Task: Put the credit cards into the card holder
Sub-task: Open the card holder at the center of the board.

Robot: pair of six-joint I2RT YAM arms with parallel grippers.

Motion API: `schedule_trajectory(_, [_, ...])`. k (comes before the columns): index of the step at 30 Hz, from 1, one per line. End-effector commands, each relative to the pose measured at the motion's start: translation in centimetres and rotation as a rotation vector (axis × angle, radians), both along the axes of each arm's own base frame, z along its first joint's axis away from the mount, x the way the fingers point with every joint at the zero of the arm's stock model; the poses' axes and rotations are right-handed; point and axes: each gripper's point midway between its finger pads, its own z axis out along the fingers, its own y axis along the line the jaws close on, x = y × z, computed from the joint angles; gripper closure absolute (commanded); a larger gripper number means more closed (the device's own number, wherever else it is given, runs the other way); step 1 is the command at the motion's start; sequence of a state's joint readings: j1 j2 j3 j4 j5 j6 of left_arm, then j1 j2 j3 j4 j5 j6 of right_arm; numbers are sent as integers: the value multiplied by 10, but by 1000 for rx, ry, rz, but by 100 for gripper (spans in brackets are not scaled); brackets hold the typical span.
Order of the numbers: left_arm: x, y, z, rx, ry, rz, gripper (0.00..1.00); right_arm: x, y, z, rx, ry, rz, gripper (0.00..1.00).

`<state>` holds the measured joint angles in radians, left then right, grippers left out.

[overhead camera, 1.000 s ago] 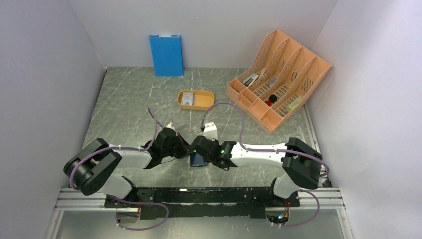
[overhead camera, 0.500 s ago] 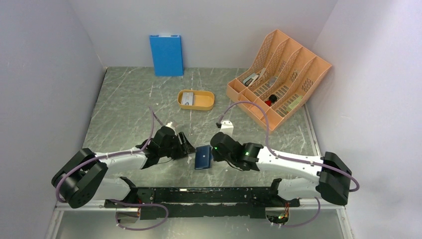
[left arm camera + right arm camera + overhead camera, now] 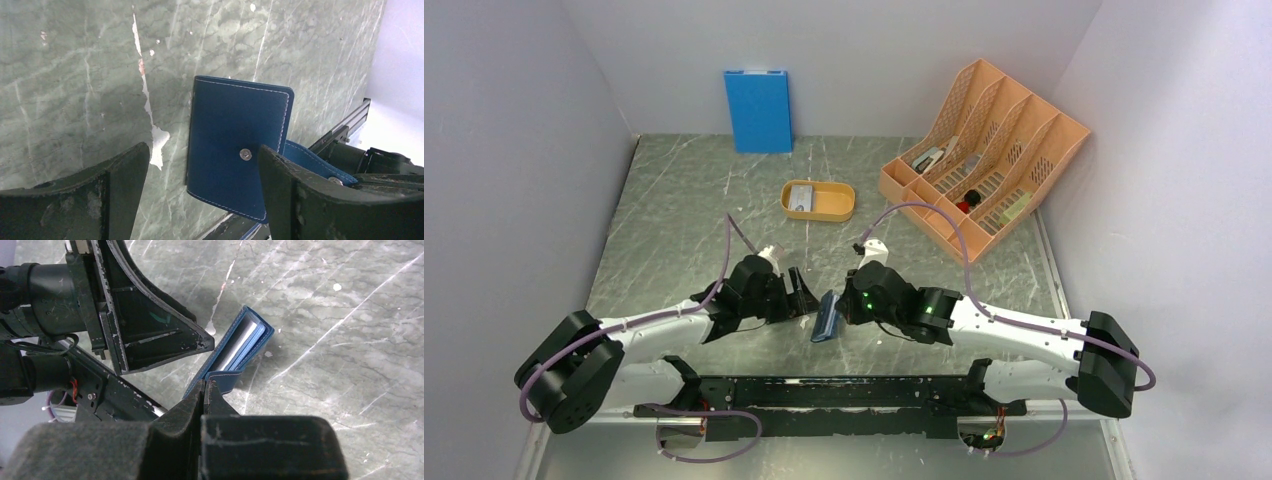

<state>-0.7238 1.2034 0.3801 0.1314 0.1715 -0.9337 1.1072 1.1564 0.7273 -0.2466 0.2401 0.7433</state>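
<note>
R gripper (image 3: 204, 390) pinched shut on card holder (image 3: 235, 130) by its flap, propping it on edge btwn the arms, L gripper (image 3: 200, 157) spread wide & empty beside it; grey credit card (image 3: 801, 197) lies in orange tray (image 3: 834, 214) well apart, so loading prob. not begun.

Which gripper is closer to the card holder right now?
Right. The right gripper is shut on the snap tab of the card holder. The left gripper hangs open just beside it, not gripping.
</note>
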Motion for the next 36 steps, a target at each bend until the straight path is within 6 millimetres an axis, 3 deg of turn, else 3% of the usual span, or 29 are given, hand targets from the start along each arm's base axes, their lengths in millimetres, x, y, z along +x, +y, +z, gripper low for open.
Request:
schedule_trajectory(1, [4,-15,25,-62,-60,-48,16,0,7,13,61,-18,23,100])
schedule_trajectory(15, [6,-18,42,-97,-101,-56,14,3,8,25,85,-44,22,100])
schedule_trajectory(22, [2,-25,33,-60,-94,-93,19,2,6,18,80,-32,18,100])
schedule_trajectory(26, [0,-24,22,-20,-81,-104,30,2,2,14,71,-26,9,100])
schedule_trajectory(36, [-2,-17,13,20,-73,-93,77,-1,-15,-7,37,2,-35,100])
